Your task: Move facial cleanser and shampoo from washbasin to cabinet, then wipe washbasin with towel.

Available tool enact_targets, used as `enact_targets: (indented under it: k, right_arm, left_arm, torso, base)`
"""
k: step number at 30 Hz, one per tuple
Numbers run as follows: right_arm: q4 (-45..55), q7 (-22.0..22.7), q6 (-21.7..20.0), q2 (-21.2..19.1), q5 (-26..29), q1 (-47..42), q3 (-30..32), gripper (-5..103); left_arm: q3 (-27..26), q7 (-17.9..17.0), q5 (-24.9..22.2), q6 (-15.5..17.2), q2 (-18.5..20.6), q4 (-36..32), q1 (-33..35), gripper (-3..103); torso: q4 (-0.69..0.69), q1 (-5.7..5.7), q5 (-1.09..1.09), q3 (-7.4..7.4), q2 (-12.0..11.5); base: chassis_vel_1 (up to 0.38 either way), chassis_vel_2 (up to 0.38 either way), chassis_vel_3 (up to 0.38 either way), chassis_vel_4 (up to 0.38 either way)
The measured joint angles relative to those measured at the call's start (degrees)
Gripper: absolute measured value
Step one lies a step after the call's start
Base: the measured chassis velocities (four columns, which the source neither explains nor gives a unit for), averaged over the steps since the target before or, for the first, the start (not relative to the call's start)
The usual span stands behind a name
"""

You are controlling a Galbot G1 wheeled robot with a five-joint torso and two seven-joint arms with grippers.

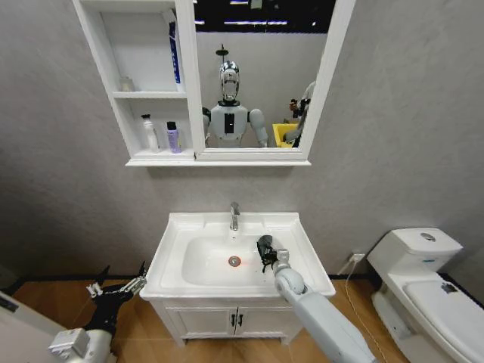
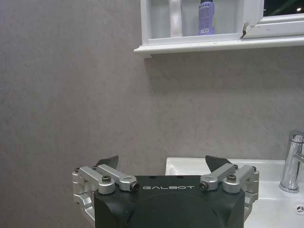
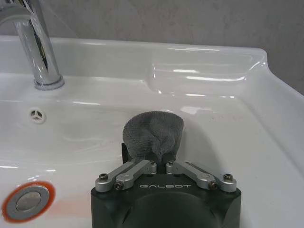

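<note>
Clamped in the right gripper (image 3: 156,159), the towel (image 3: 153,134) is a bunched grey wad pressed against the inner slope of the washbasin (image 3: 223,118), on the bowl's right side. Seen from the head, that gripper (image 1: 266,255) sits just right of the red-ringed drain (image 1: 234,261), with the arm reaching in over the front right corner of the basin top. Behind the towel stands the chrome faucet (image 3: 35,52), and the drain (image 3: 28,202) lies off to one side of the wrist. The left gripper (image 1: 117,286) hangs low beside the basin's left front edge, its fingers (image 2: 107,161) spread apart and holding nothing. Up on the cabinet (image 1: 136,98), a white bottle (image 1: 150,134) and a purple bottle (image 1: 173,138) stand side by side on the lowest shelf.
</note>
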Motion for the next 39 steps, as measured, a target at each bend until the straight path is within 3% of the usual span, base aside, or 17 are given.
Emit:
enact_targets:
  k: [4, 10, 20, 30, 32, 39]
  right_arm:
    - [-1.1, 0.6, -1.0, 0.4, 4.5, 0.0, -0.6, 4]
    - [-5.3, 0.9, -2.5, 5.0, 12.7, 3.2, -0.4, 4]
    - [-14.3, -1.6, -3.2, 10.3, 18.7, 9.9, -4.0, 4]
    - [-23.7, -4.6, -1.8, 18.2, 16.5, 12.1, -4.7, 4]
    - [-25.7, -6.9, -0.1, 22.1, 13.5, 13.2, -4.6, 4]
    - [-24.8, -8.3, -0.5, 23.8, 14.4, 13.9, -4.3, 4]
  left_arm:
    - [0.0, 0.0, 0.0, 0.0, 0.0, 0.0, 0.0, 100]
    - [0.0, 0.0, 0.0, 0.0, 0.0, 0.0, 0.0, 100]
    - [0.0, 0.0, 0.0, 0.0, 0.0, 0.0, 0.0, 100]
    - [0.0, 0.0, 0.0, 0.0, 0.0, 0.0, 0.0, 100]
    - [0.0, 0.0, 0.0, 0.0, 0.0, 0.0, 0.0, 100]
    - [0.0, 0.0, 0.0, 0.0, 0.0, 0.0, 0.0, 100]
  torso:
    - [0.00, 0.00, -0.01, 0.00, 0.0]
    - [0.03, 0.00, 0.00, 0.00, 0.0]
    - [0.02, 0.00, -0.01, 0.00, 0.0]
    - [0.01, 0.00, -0.03, -0.01, 0.0]
    - [0.04, 0.01, -0.01, 0.01, 0.0]
    - [0.04, 0.00, 0.00, 0.01, 0.0]
  base:
    - [0.000, 0.000, 0.000, 0.000]
    - [0.000, 0.000, 0.000, 0.000]
    - [0.000, 0.000, 0.000, 0.000]
    - [0.000, 0.000, 0.000, 0.000]
    - [0.000, 0.000, 0.000, 0.000]
    - [0.000, 0.000, 0.000, 0.000]
